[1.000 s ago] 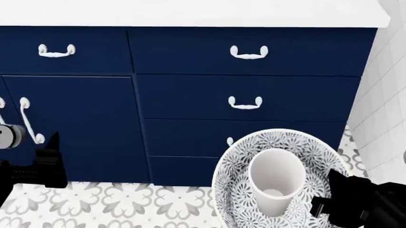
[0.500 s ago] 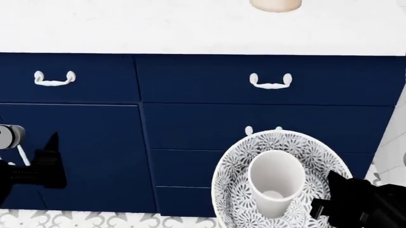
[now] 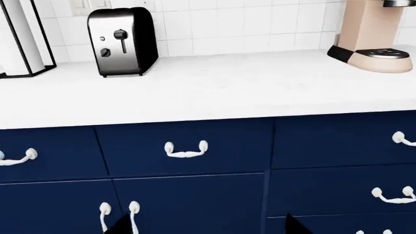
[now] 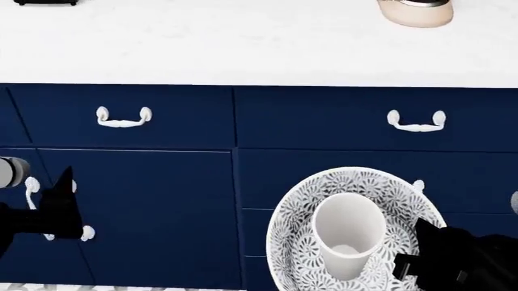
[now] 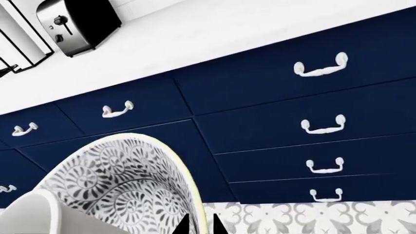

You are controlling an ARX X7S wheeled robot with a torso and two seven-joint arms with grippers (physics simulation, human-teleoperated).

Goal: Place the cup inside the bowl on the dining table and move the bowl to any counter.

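On counter (image 3: 215, 87), toaster (image 3: 122, 41) seen from wrists, only its base in head view

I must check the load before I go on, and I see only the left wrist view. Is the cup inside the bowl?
Observer: Yes. In the head view, the cup stands inside the bowl.
Operator: What holds the bowl?
Observer: The right end effector grips its rim, one finger on each side.
Operator: Is the bowl over the counter?
Observer: No. In the head view it is in front of the blue drawers, short of the counter.
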